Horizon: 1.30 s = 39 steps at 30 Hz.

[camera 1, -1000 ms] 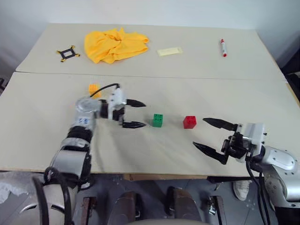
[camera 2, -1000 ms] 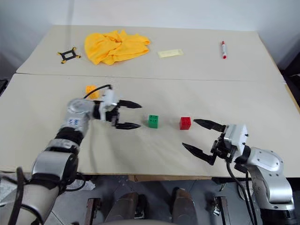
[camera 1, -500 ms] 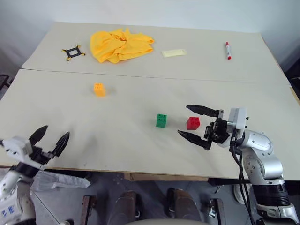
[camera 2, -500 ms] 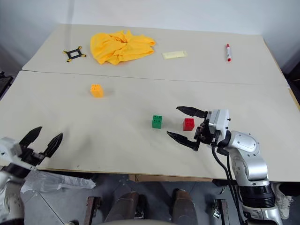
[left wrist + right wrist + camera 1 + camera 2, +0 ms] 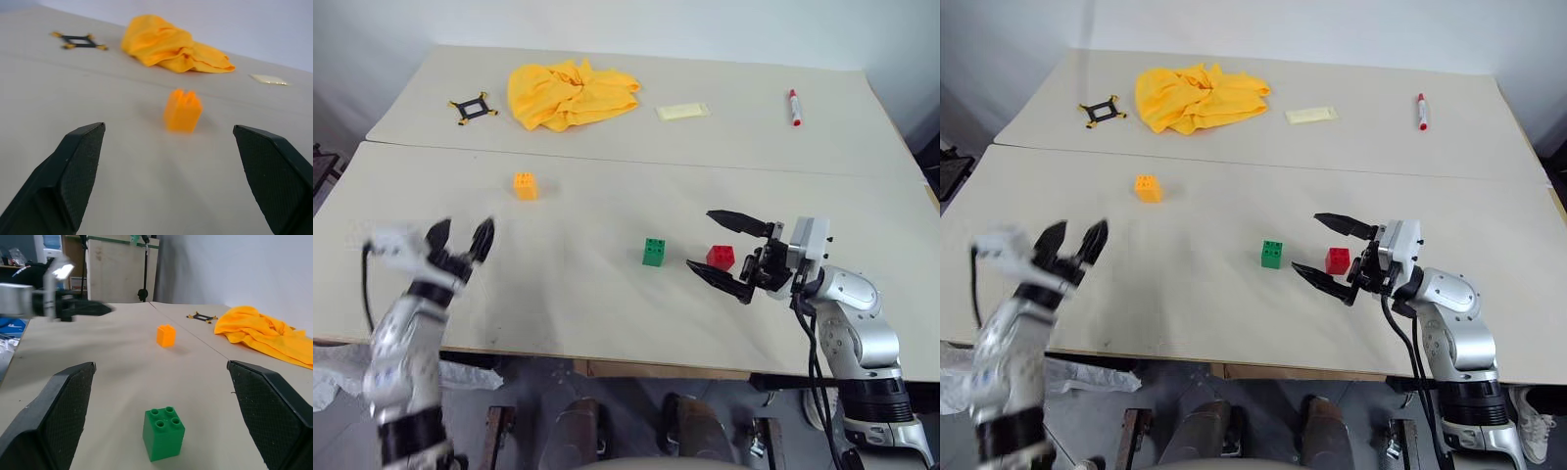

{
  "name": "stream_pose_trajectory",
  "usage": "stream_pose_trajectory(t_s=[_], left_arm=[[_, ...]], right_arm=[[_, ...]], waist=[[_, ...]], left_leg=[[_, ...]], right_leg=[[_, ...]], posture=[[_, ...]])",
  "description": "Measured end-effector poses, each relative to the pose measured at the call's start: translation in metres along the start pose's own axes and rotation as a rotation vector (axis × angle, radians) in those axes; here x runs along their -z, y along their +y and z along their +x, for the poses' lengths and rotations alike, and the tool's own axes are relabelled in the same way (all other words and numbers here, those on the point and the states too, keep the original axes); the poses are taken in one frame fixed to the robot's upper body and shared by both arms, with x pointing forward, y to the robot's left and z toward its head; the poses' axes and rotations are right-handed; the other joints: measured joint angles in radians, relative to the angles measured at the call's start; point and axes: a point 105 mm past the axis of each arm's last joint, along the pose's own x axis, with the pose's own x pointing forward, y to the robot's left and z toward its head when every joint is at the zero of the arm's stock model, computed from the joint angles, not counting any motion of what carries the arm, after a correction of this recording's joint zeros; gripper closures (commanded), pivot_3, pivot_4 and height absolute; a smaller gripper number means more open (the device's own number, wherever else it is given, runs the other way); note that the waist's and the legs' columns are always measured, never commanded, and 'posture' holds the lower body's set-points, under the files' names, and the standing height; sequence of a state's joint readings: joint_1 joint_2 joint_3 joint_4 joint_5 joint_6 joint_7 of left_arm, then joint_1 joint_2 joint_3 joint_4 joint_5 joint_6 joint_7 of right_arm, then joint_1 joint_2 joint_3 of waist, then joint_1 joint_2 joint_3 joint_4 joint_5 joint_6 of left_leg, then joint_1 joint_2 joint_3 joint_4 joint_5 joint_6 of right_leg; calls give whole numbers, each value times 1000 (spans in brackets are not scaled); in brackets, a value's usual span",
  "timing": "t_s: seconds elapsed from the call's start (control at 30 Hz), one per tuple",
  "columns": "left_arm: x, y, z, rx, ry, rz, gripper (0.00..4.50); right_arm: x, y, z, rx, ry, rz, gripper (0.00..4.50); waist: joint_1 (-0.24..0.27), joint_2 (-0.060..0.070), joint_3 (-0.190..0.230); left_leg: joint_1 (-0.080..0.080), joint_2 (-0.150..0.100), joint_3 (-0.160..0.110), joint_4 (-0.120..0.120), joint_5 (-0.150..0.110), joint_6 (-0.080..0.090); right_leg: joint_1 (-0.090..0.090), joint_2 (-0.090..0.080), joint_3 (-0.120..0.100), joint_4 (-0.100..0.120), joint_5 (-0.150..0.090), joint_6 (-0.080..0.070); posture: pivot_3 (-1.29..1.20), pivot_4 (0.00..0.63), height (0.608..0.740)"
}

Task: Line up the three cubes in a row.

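While the red cube [image 5: 721,257] sat below the wide right claw [image 5: 728,254] tips, the left claw [image 5: 458,243] gaped empty; green cube [image 5: 654,252] at its nine o'clock

Head stereo pair looks down over table [image 5: 607,294]; wrist cams low, level.

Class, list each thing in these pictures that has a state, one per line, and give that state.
Left gripper: open, empty, above the table's near left edge.
Right gripper: open, empty, jaws above the red cube.
Red cube: on the table, studs up, not gripped.
Green cube: on the table, upright, beside the red cube.
Orange cube: upright, apart from the other two.
Cloth: crumpled.
Marker: lying flat, capped.
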State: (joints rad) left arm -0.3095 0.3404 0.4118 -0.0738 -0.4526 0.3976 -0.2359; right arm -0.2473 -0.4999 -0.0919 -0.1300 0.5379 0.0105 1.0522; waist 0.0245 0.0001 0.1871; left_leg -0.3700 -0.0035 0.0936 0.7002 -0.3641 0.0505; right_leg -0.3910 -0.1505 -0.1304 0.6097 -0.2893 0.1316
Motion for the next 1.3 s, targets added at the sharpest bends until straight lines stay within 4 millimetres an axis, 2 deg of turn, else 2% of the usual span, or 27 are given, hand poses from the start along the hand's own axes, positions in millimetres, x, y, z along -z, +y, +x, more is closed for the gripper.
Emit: stream_pose_trajectory(t_s=[0.07,0.2,0.33,0.43,0.67,0.8,0.93,1.0,1.07,1.13,1.2,1.3], left_arm=[[3,-2,23,-28,30,-9,46],[31,-3,58,-66,164,-27,46],[36,-9,78,-61,197,7,46],[39,-12,86,-52,200,46,651],[45,-5,84,-36,235,173,2894],[41,-2,81,29,242,204,2973],[32,-17,58,386,207,166,2973],[23,-33,27,735,201,207,2973],[15,-38,8,941,208,291,2973],[11,-45,2,1084,200,349,2973],[17,-55,-3,1213,218,371,2973],[35,-65,5,1259,258,373,2973]], right_arm=[[0,0,0,11,2,-14,0],[1,0,1,30,9,-16,0],[-2,5,4,27,-3,-25,0],[-3,9,4,27,-4,-25,0],[1,10,1,51,7,-10,0],[2,10,0,52,7,-9,0],[3,11,-1,52,12,-6,0],[5,11,-8,50,41,-7,0],[7,11,-15,48,70,-8,0],[7,10,-20,46,86,-12,0],[7,11,-23,37,95,-12,0],[7,12,-28,39,104,-5,0]], waist=[[-6,0,0],[-14,0,0],[-14,0,0],[-12,0,0],[-12,0,0],[-13,0,0],[-20,0,0],[-27,0,0],[-25,0,0],[-19,0,0],[-13,0,0],[-9,0,0]], left_leg=[[0,0,2,-1,0,0],[-1,1,2,-3,0,-1],[-1,2,2,-2,0,-1],[-1,2,2,-2,0,-1],[-1,2,2,-1,0,-1],[-1,2,2,-1,0,-1],[-1,2,2,-2,0,-1],[-1,2,3,-2,0,-1],[-2,2,3,-2,0,-1],[-1,2,3,0,0,-1],[-1,1,3,0,0,-1],[-2,1,4,0,0,0]], right_leg=[[-1,1,0,0,0,0],[-2,2,-5,-2,0,0],[-2,2,-4,-2,0,0],[-2,2,-4,-2,0,0],[-2,2,-4,-2,0,0],[-2,2,-4,-2,0,0],[-2,2,-4,-2,0,0],[-3,2,-4,-2,-1,0],[-2,2,-5,-3,-1,0],[-1,2,-4,-3,-1,0],[-1,2,-4,-2,-1,0],[-1,2,-4,-2,0,0]], posture=[[0,150,740],[0,150,740],[0,150,740],[0,150,740],[0,150,740],[0,150,740],[0,150,740],[0,150,740],[0,150,740],[0,150,740],[0,150,740],[0,150,740]])
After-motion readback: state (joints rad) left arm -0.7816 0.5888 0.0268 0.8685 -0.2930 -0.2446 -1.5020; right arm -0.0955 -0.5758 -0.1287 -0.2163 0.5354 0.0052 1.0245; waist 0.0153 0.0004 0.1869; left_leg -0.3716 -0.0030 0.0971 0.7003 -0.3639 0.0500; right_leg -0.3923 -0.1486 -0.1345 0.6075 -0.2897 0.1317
